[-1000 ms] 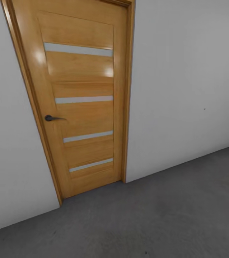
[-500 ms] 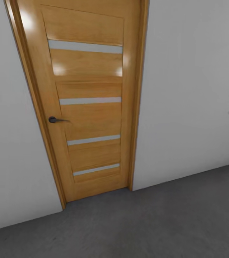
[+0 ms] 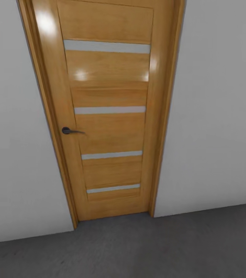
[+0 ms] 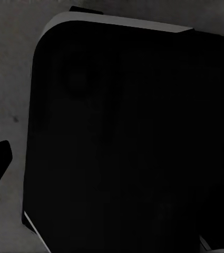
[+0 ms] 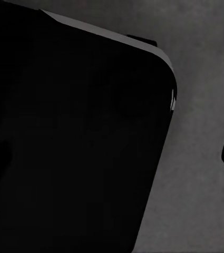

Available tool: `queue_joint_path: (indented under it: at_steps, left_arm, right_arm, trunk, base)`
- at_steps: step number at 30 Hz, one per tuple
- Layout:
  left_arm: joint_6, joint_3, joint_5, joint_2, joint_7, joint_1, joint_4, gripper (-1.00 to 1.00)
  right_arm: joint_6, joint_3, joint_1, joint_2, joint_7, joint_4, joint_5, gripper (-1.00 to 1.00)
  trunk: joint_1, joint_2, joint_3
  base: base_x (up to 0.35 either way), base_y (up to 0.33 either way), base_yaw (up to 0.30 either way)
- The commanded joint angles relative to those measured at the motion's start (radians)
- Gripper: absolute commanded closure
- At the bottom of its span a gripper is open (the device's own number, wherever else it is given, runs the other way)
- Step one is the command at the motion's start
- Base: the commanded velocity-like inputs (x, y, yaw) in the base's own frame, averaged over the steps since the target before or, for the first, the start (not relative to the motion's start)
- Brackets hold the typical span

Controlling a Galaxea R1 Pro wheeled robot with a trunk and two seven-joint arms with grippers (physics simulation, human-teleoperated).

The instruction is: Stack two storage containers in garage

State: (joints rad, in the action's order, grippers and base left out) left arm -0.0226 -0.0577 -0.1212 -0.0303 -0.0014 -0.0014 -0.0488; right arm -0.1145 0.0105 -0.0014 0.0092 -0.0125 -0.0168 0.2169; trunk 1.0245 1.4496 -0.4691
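Your head camera swung left and closer: door (image 3: 109, 116) now centred and bigger, less floor (image 3: 157, 251) showing.

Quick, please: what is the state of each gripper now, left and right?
Left gripper: cannot be told; the left wrist view is dark.
Right gripper: cannot be told; the right wrist view is dark.

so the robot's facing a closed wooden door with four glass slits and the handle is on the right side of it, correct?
Not quite. In the head view the handle sits on the left side of the door, near its left edge. The rest holds: the door is closed, wooden, and has four glass slits.
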Motion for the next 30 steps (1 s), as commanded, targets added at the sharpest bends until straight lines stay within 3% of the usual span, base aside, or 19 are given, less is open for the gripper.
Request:
queue_joint_path:
  at_steps: [1, 19, 30]
  left_arm:
    - [-0.002, -0.005, -0.006, 0.0, 0.0, 0.0, 0.0, -1.0]
    - [-0.002, -0.005, -0.006, 0.0, 0.0, 0.0, 0.0, -1.0]
    - [-0.003, -0.005, -0.006, 0.001, 0.0, 0.0, -0.002, -1.0]
  right_arm:
    - [-0.002, 0.0, 0.0, 0.0, -0.001, 0.0, 0.005, -1.0]
    - [-0.001, -0.009, 0.0, 0.0, -0.001, 0.0, -0.002, -1.0]
    - [-0.002, -0.004, 0.0, -0.001, -0.001, -0.001, 0.003, -1.0]
  trunk:
    - [0.001, 0.0, -0.001]
    - [0.001, 0.0, -0.001]
    - [0.001, 0.0, -0.001]
  base:
    - [0.3, -0.155, 0.276]
    - [0.3, -0.155, 0.271]
    - [0.3, -0.13, 0.033]
